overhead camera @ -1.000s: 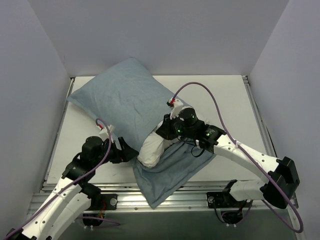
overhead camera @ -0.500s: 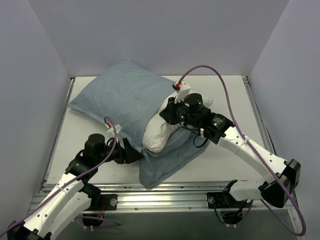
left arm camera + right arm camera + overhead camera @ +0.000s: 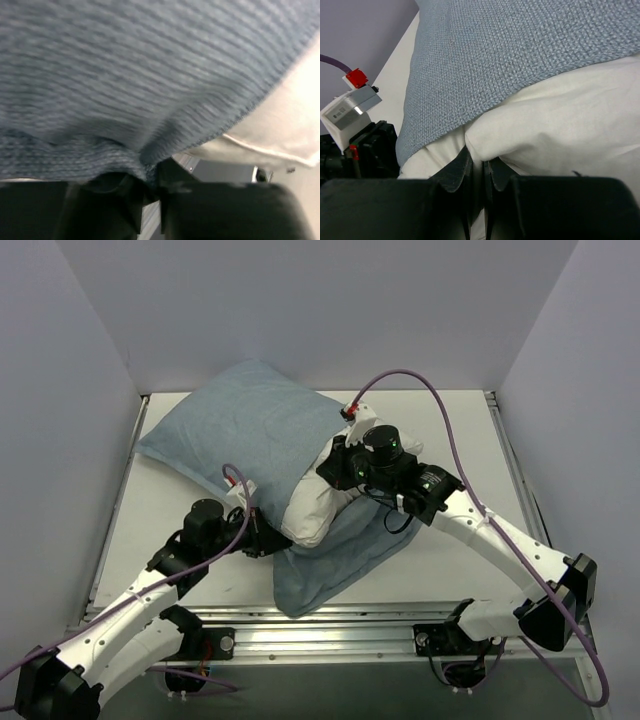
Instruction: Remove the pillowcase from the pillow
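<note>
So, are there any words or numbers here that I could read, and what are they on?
No text here can be read.
The grey sticker on the small white box: marks too small and blurred to read.
The pillowcase: no writing.
The pillow: no writing.

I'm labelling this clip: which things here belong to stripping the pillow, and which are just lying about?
In the job: pillowcase, pillow, left gripper, right gripper.
Just there: table, purple cables.
</note>
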Available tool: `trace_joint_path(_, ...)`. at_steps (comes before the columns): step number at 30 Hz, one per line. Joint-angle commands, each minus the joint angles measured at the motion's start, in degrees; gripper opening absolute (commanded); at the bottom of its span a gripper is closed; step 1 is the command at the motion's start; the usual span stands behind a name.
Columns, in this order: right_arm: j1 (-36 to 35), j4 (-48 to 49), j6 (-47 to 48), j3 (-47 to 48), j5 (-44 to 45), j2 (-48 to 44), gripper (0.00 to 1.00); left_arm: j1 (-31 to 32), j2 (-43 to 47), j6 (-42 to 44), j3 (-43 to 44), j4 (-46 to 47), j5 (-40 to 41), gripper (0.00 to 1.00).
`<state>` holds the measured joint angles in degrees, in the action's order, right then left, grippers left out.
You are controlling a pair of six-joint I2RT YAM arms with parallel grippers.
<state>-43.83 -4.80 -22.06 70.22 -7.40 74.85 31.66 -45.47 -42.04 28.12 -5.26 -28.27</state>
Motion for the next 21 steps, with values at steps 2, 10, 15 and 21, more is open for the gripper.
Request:
trace_joint_path(2, 1.4, 8.3, -0.2, 8.2, -1.6, -1.6, 0.0, 0.2, -2.1, 2.9, 3.1, 1.2, 10.7, 0.03)
trace_joint_path(10, 8.1, 5.1, -2.5, 13.1, -4.9, -8.8, 0.0, 0.2, -3.6, 0.9, 7.0, -17.1, 43.5, 0.02)
trace_joint_path(15, 8.2, 5.1, -4.0, 17.8, -9.8, -10.6, 0.0, 0.2, -6.0, -5.6, 2.0, -10.9, 47.3, 0.02)
trace_joint_path(21, 8.2, 1.2, -4.3, 24.0, -13.2, -11.6, 0.0, 0.2, -7.2, -12.3, 0.2, -9.8, 55.0, 0.02)
